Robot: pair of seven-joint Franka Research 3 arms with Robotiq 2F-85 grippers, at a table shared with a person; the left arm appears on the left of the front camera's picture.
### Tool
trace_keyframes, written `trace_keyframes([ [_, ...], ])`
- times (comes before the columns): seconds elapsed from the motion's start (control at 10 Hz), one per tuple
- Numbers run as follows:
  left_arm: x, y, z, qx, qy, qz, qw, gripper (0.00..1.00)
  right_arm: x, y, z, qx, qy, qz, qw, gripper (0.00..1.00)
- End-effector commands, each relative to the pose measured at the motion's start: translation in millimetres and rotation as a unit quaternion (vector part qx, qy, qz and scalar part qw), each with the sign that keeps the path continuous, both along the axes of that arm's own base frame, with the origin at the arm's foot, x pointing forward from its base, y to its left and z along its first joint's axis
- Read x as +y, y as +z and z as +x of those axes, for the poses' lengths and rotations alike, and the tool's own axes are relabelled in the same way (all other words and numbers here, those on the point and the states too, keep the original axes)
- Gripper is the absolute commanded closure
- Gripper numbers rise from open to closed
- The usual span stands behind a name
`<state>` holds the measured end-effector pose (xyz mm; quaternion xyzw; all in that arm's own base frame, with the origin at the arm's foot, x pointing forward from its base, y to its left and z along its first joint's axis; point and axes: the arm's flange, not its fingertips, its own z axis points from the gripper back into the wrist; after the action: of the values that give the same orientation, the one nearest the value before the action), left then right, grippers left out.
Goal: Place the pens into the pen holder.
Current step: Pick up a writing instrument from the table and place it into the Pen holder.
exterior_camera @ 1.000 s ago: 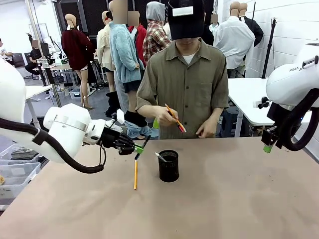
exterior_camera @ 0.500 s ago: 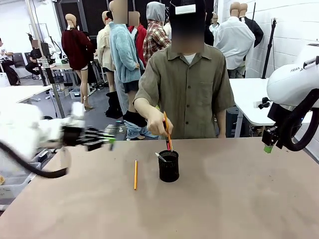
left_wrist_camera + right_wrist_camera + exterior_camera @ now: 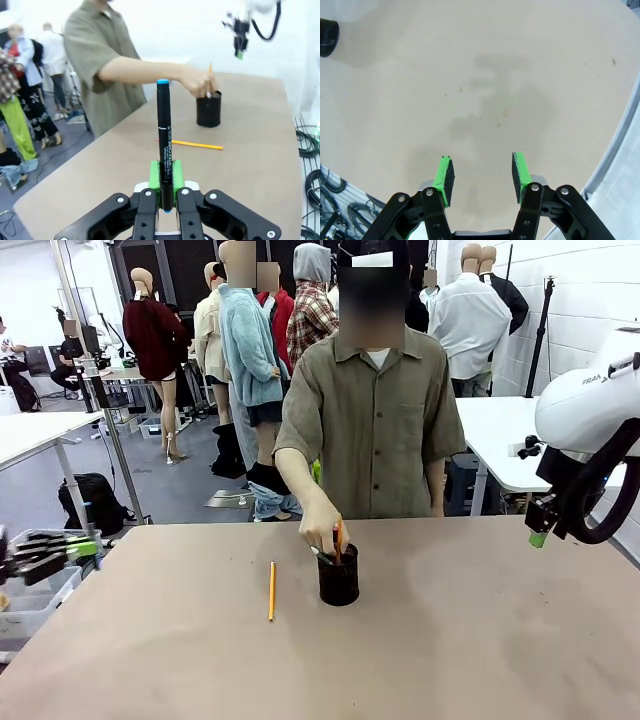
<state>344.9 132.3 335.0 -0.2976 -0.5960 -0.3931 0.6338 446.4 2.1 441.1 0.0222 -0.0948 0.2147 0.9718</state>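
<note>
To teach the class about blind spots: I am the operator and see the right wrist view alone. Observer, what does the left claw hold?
Observer: The left claw is shut on a dark pen, gripped near one end.
Operator: Is any pen lying loose?
Observer: Yes, a yellow pencil lies flat, left of the holder and apart from it.
Operator: Is anyone at the holder?
Observer: A person's hand holds an orange pencil at its mouth.

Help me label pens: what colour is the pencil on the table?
Yellow-orange pencil, clearest in front view.
</note>
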Motion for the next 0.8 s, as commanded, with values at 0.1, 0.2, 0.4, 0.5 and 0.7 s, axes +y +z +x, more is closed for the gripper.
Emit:
trace_keyframes([
  [0.1,-42.5,-15.8,-29.9,-0.039,-0.011,-0.052,0.998,1.00,-0.2,-3.2,-2.3,-0.006,0.003,-0.014,1.000,0.40],
  [0.2,-56.0,-7.0,-22.4,-0.079,-0.050,-0.069,0.993,1.00,-0.2,-3.2,-2.3,-0.006,0.003,-0.014,1.000,0.40],
  [0.4,-123.3,19.2,22.1,-0.081,-0.097,-0.055,0.990,1.00,-0.2,-3.2,-2.3,-0.006,0.003,-0.014,1.000,0.40],
  [0.5,-156.2,34.1,46.0,-0.079,-0.140,-0.044,0.986,1.00,-0.2,-3.2,-2.3,-0.006,0.003,-0.014,1.000,0.40],
  [0.7,-230.7,56.9,82.0,-0.062,-0.170,-0.021,0.983,1.00,-0.2,-3.2,-2.3,-0.006,0.003,-0.014,1.000,0.40],
])
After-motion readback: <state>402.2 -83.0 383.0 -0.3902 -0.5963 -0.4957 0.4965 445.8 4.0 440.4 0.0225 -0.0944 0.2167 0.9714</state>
